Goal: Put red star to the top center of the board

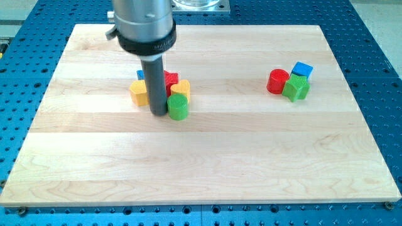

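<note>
The red star (171,80) lies in a tight cluster left of the board's middle, partly hidden behind my rod. My tip (158,114) rests on the board at the cluster's lower edge, touching the left side of a green cylinder (178,108). A yellow block (181,88) sits just right of the red star. Another yellow block (139,92) lies left of the rod. A blue block (141,74) peeks out behind it at the upper left.
At the view's right stands a second group: a red cylinder (277,81), a green block (296,87) and a blue cube (303,69), all touching. The wooden board (207,163) lies on a blue perforated table. A metal mount (200,6) sits beyond the top edge.
</note>
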